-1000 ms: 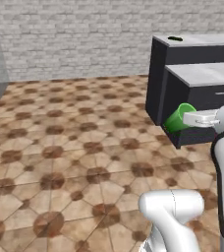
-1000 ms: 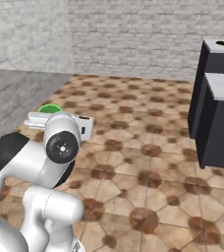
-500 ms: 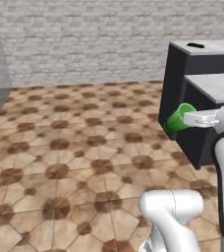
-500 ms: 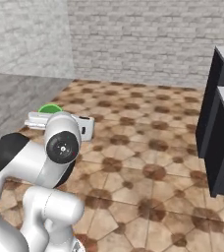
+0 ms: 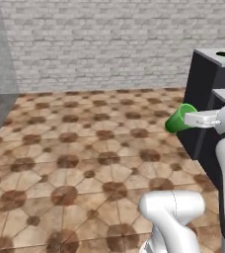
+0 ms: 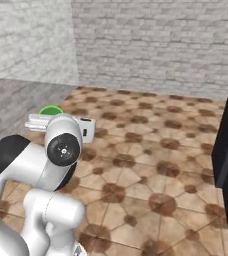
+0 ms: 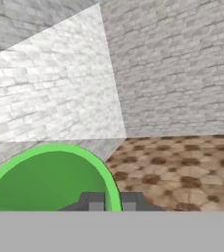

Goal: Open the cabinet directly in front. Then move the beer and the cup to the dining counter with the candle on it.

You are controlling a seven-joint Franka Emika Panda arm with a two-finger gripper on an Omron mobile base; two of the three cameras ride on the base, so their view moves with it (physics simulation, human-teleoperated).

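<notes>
Moving forward with the driving base, both base views are sliding past the dark cabinet block (image 5: pixel 208 106); the gripper (image 7: pixel 112 203) is pinching the cup (image 5: pixel 179 118) by its rim, carrying it sideways, clear of the floor.

- The cup (image 5: pixel 179 118) shows as a tilted green cone in the left base view; part of its rim is hidden behind the white hand.
- In the right base view the cup (image 6: pixel 51 110) is a thin green arc — the rest sits behind the hand and the arm's round joint.
- In the hand view the cup (image 7: pixel 50 179) is cut off at the left and bottom edges, so its base cannot be seen.
- The 2 finger tips (image 7: pixel 95 202) are cut by the bottom band.
- A dark block (image 5: pixel 208 94) at the right runs past the picture's edge — its kind cannot be told.
</notes>
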